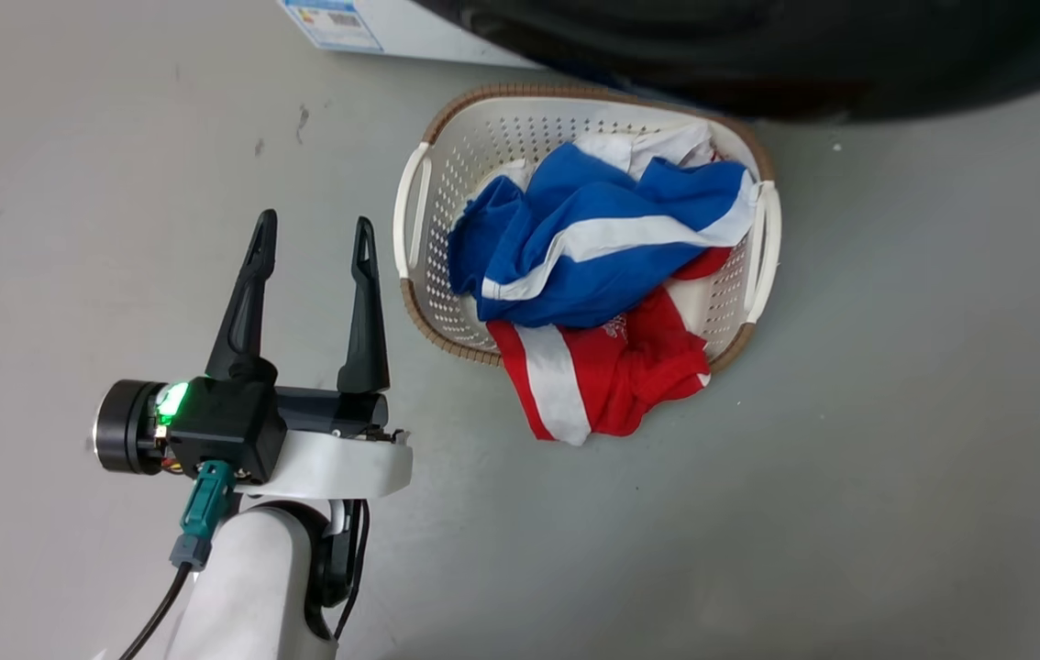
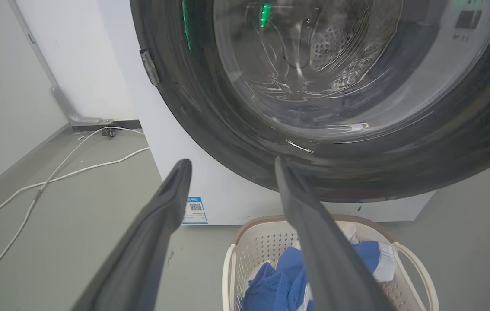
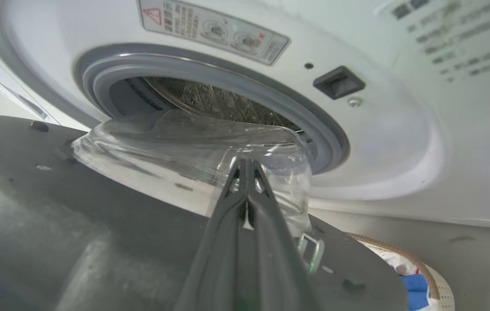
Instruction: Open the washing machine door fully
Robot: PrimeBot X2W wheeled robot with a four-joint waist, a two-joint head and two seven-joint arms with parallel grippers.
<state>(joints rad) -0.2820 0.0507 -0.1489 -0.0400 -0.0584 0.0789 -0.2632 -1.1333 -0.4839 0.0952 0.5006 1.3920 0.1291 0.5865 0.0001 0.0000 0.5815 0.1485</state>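
The washing machine door (image 2: 227, 129) is a glossy black disc with a clear glass centre, hinged (image 2: 150, 67) at its left. It stands partly swung out from the white washing machine (image 2: 227, 190). In the right wrist view the door's grey inner face (image 3: 76, 216) and clear bowl (image 3: 184, 147) sit before the grey-ringed drum opening (image 3: 227, 82). My right gripper (image 3: 245, 163) is shut, its tips against the clear bowl. My left gripper (image 1: 314, 238) is open over the floor, left of the basket and holding nothing. The door's edge (image 1: 758, 55) crosses the top of the head view.
A white laundry basket (image 1: 419, 183) with blue, white and red clothes (image 1: 593, 247) stands on the grey floor under the door. A red garment (image 1: 612, 376) hangs over its near rim. White cables (image 2: 55, 177) lie on the floor left of the washer, by the wall.
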